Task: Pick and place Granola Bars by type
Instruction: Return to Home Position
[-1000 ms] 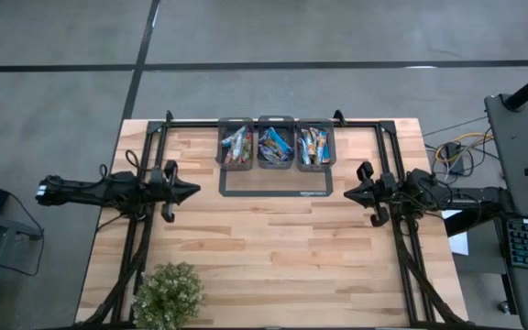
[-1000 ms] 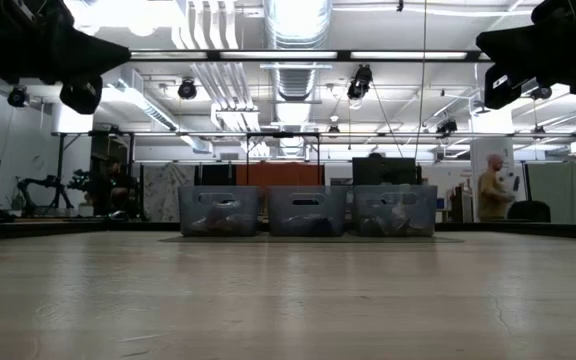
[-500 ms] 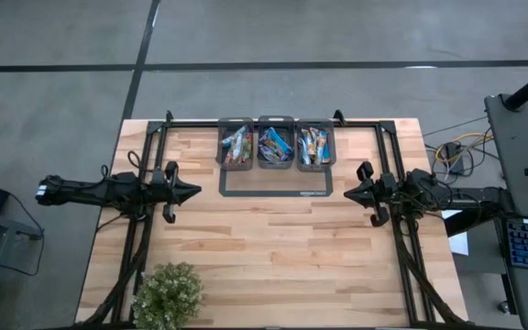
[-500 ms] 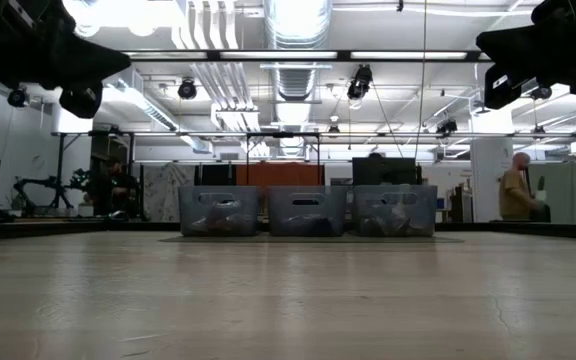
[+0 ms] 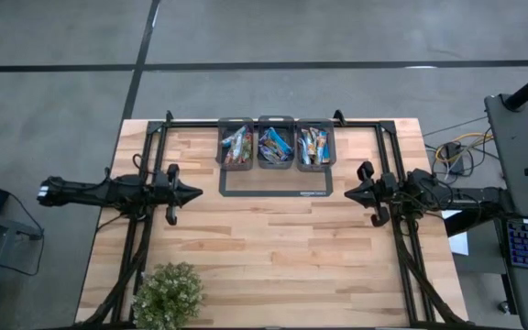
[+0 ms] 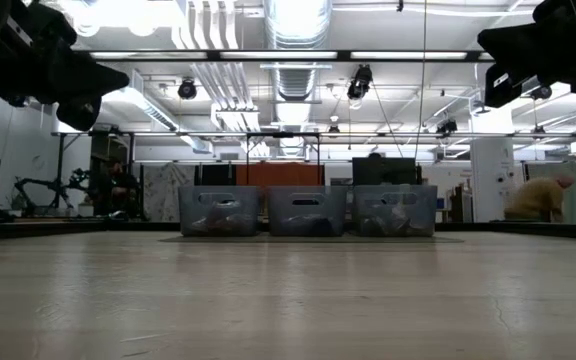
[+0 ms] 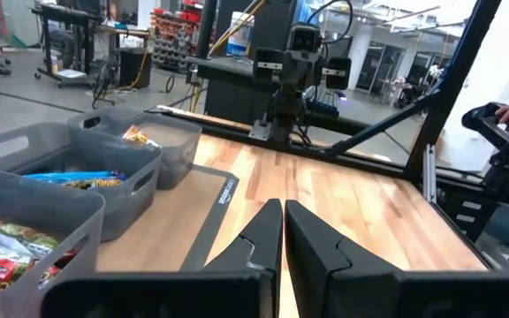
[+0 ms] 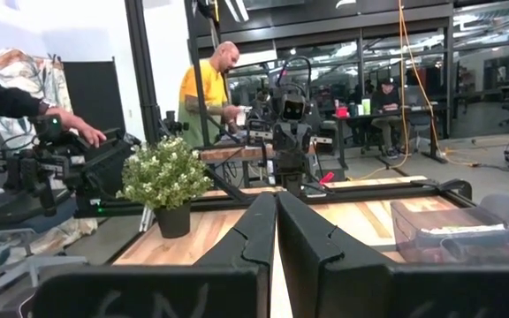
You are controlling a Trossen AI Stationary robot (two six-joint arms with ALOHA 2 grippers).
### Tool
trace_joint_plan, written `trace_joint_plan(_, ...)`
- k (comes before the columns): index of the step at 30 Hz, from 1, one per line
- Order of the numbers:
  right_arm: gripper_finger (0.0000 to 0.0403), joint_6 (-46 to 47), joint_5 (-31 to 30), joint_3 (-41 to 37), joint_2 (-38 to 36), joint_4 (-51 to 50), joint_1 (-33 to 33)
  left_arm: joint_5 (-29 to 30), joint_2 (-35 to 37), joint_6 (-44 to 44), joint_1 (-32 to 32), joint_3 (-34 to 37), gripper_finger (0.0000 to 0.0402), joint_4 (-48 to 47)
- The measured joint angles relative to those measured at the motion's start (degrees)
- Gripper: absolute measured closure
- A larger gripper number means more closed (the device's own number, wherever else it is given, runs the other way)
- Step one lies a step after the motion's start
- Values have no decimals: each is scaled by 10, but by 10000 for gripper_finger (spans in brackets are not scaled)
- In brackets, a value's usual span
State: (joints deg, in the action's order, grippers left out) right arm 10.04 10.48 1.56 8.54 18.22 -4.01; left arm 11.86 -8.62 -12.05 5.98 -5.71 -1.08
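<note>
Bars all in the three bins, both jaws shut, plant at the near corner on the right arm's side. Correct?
No. The high view shows the plant at the near corner on the left arm's side. The rest stands: granola bars in the three bins, left gripper and right gripper with jaws shut.

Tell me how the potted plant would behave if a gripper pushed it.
The potted plant looks top-heavy: its foliage spreads wider than its small dark pot, so a high push would probably tip it. A low push on the pot would likelier slide it.
</note>
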Motion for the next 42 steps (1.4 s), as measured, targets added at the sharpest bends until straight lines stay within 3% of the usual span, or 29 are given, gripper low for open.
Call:
trace_joint_plan(12, 394, 0, 0, -1, -18, 0, 0, 0, 45, 0, 0, 33, 401, -10)
trace_joint_plan(23, 394, 0, 0, -10, -86, -21, 0, 0, 64, 1, 0, 38, 401, -1)
trace_joint_plan(42, 394, 0, 0, -10, -86, -22, 0, -1, 86, 0, 0, 53, 401, 39)
